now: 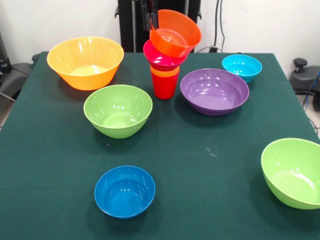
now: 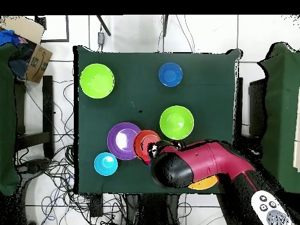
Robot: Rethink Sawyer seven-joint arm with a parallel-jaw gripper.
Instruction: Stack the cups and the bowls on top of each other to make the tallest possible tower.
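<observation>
A: Looking at the tower (image 1: 165,70) first: red cup (image 1: 164,86) at the base on the green table (image 1: 200,165), an orange cup's (image 1: 164,72) rim showing just above it, a pink bowl (image 1: 164,56) seated on that.

B: And on top?

A: Orange bowl (image 1: 176,34), steeply tilted, mouth turned toward the front camera, lower edge resting in the pink bowl. Gripper (image 1: 151,17) right at its left rim, dark fingers coming down from the top edge.

B: Clamped on that rim or parted?

A: Clamped. Fingers shut on it in front, though hidden under the red arm (image 2: 199,164) from overhead.

B: So the relation that matters?

A: Bowl hanging to the right of the gripper, its axis leaning well off the tower's upright. Probably needs levelling over the pink bowl before any release; otherwise likely to slide off.

B: Spare pieces?

A: Purple bowl (image 1: 214,91) just beside the tower, light blue bowl (image 1: 242,67) behind it, large yellow-orange bowl (image 1: 85,62) and a lime green bowl (image 1: 118,110) to the other side, dark blue bowl (image 1: 124,191) and second lime bowl (image 1: 293,172) at the near edge, well apart.
</observation>
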